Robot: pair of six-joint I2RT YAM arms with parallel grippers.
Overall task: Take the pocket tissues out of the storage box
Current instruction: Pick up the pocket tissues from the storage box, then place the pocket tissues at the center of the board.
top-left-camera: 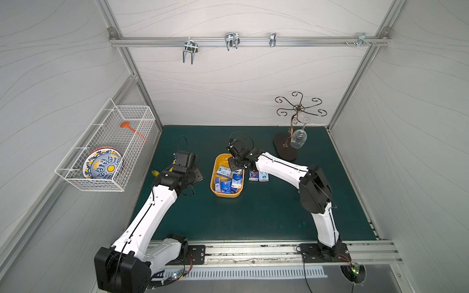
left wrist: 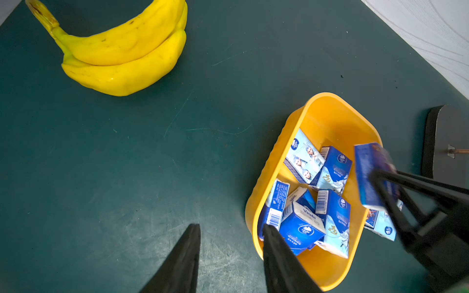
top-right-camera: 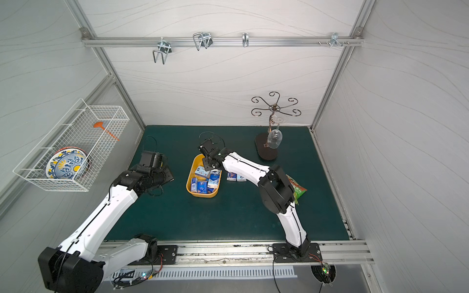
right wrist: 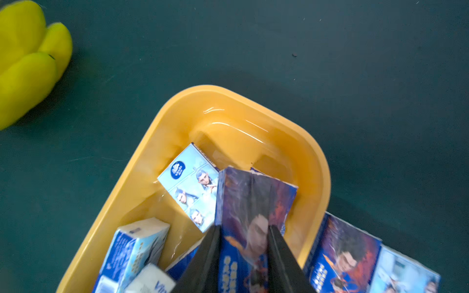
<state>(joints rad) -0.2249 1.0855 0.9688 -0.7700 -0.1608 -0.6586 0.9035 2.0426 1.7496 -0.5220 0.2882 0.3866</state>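
The right gripper (right wrist: 245, 253) clamps one dark-blue printed pocket tissue packet (right wrist: 253, 200) above the shallow yellow-orange plastic storage box (top-left-camera: 221, 159), which holds further packets (left wrist: 302, 223); two packets (top-left-camera: 258, 175) lie on the green mat (top-left-camera: 253, 215) at its 3 o'clock. The left gripper (left wrist: 230, 226), at 9 o'clock, stands parted and empty. Only a top view shows the green-and-yellow crinkly snack bag (top-right-camera: 297, 189).

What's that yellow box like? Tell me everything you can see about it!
The storage box is a shallow yellow-orange tub, shiny like plastic, rectangular with rounded corners. It sits flat and open-topped on the green mat between the two arms. Several blue-and-white pocket tissues lie jumbled inside, mostly toward its near end; the far end is bare. The right gripper holds one packet over it.
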